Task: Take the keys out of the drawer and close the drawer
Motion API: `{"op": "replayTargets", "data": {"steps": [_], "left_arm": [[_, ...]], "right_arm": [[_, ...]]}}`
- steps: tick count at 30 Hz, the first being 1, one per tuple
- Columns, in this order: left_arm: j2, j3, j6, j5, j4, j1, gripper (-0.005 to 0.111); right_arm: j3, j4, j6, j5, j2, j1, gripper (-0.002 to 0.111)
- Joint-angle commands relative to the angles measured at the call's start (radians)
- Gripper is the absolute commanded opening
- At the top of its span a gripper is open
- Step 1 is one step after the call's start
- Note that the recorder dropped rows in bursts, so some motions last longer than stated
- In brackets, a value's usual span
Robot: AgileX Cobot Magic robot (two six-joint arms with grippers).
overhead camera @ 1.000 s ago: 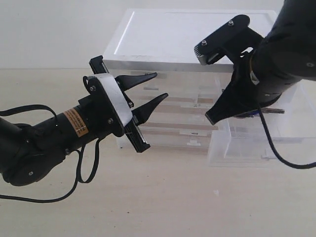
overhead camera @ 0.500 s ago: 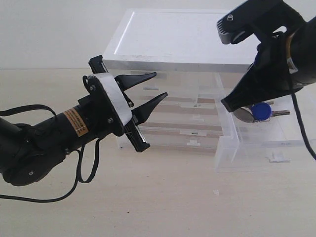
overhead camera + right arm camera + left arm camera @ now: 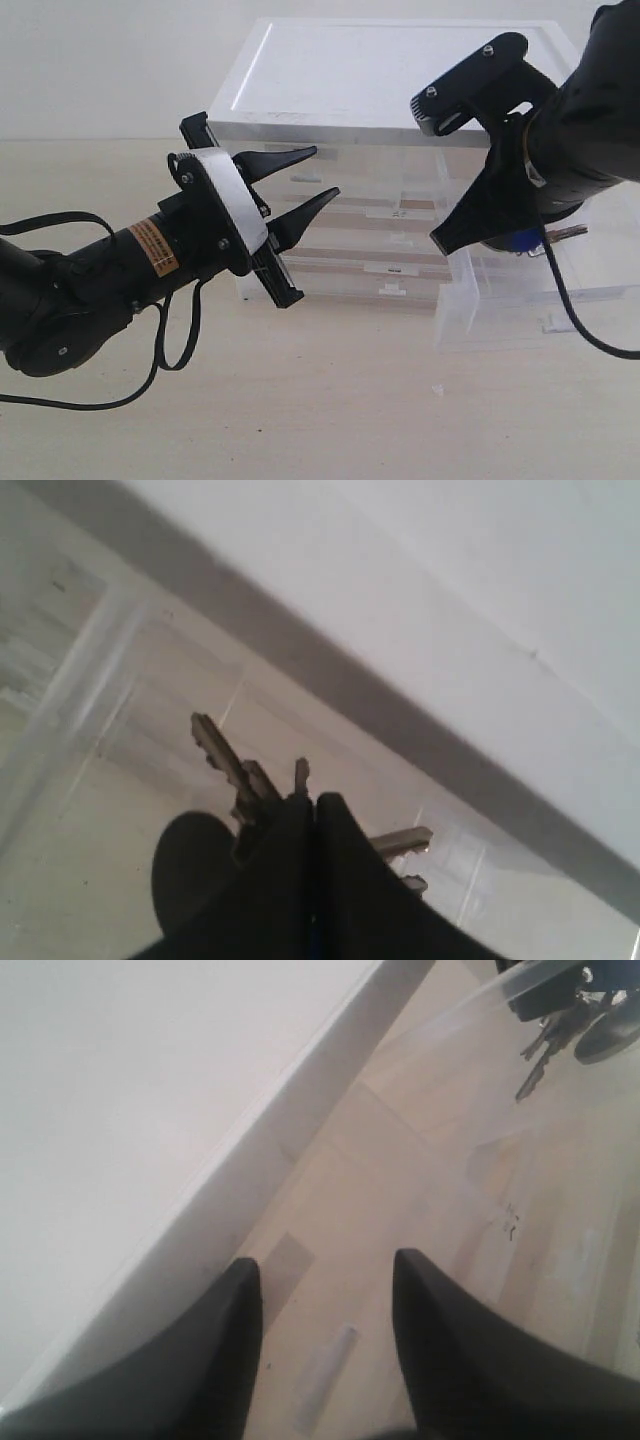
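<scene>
The keys (image 3: 560, 232), silver with a blue fob (image 3: 518, 242), hang at the tips of my right gripper (image 3: 505, 240) just inside the pulled-out drawer (image 3: 470, 310). In the right wrist view the black fingers (image 3: 300, 830) are pressed together, with key blades (image 3: 222, 752) fanning out on both sides, so the gripper is shut on the keys. The drawer's translucent wall (image 3: 70, 710) shows beside them. My left gripper (image 3: 325, 173) hovers open in front of the cabinet's left half, nothing between its fingers (image 3: 230, 1310). From there the keys (image 3: 548, 1038) show far off.
The drawer belongs to a translucent plastic cabinet with a white top (image 3: 380, 70) and several shut drawers (image 3: 380, 265). It stands on a pale wooden table (image 3: 350, 420). The open drawer juts toward the table's front at the right.
My right gripper rose with the keys, then came back down and left to the drawer. The drawer's front has shifted slightly outward. The left arm has not moved.
</scene>
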Motion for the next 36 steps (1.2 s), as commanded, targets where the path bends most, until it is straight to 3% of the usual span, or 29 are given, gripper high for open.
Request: {"op": "replayTargets", "data": {"steps": [1, 7, 18, 21, 25, 26, 32, 36], "left_arm": [[-0.001, -0.007, -0.012, -0.011, -0.009, -0.002, 0.039], [-0.001, -0.007, -0.012, -0.011, -0.009, -0.002, 0.039], [-0.001, -0.009, -0.012, -0.011, -0.009, -0.002, 0.039], [-0.001, -0.009, -0.012, -0.011, -0.009, -0.002, 0.039], [-0.001, -0.009, -0.012, -0.011, -0.009, -0.002, 0.039], [-0.001, -0.009, -0.012, -0.011, -0.009, -0.002, 0.039], [-0.001, -0.009, -0.012, -0.011, -0.009, -0.002, 0.039], [-0.001, -0.009, -0.012, -0.011, -0.009, -0.002, 0.039]], "right_arm": [[0.005, 0.132, -0.089, 0.072, 0.001, -0.006, 0.0], [0.005, 0.233, -0.171, 0.118, -0.014, -0.006, 0.0], [0.005, 0.238, -0.193, 0.046, -0.194, 0.001, 0.0], [0.005, 0.238, -0.193, 0.04, -0.25, 0.001, 0.017], [0.005, 0.241, -0.182, 0.165, -0.263, 0.001, 0.065], [0.005, 0.241, -0.167, 0.195, -0.253, 0.001, 0.072], [0.036, 0.256, -0.154, 0.155, -0.182, 0.001, 0.06], [0.036, 0.242, -0.154, 0.096, -0.133, 0.001, 0.061]]}}
